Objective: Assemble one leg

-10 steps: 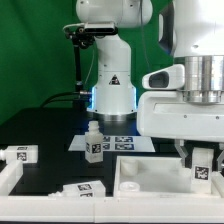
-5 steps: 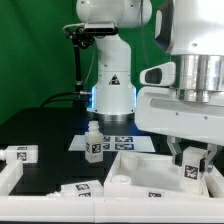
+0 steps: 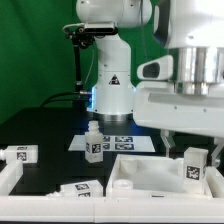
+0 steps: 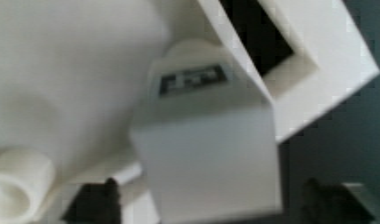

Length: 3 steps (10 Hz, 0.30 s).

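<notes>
Tool opening around the leg, upright at the exterior view's right over the tabletop, tag facing out. Up close on the wrist view: same leg filling the shot, dark fingertips on either side. Can't tell if the leg touches the tabletop. Another leg upright by the marker board; two more lying flat on the black counter.
</notes>
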### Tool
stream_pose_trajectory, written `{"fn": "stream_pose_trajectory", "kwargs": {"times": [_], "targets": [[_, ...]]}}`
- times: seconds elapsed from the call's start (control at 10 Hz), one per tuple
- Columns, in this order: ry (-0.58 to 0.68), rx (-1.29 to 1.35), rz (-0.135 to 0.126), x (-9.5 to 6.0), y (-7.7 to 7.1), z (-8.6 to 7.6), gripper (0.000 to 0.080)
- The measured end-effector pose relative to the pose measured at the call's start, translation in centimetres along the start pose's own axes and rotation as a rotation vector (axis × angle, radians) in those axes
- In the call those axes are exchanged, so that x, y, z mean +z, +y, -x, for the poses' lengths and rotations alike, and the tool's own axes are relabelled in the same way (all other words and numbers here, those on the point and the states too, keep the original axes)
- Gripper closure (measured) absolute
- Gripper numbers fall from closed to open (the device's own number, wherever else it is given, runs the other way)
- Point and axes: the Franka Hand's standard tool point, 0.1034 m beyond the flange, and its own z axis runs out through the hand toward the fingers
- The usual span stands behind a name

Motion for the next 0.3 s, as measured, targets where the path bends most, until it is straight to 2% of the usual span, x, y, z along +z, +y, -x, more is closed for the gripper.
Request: {"fn": "stream_pose_trajectory", "kwargs": {"times": [0.1,0.2,0.3], "targets": [[-0.016,-0.011,0.0,-1.2,-0.35,0.08,0.0187],[-0.015,-0.01,-0.007,-2.0,-0.82,-0.28,0.0187],[-0.012,-0.01,-0.007,-1.69,-0.74,-0.27,0.0157]]}}
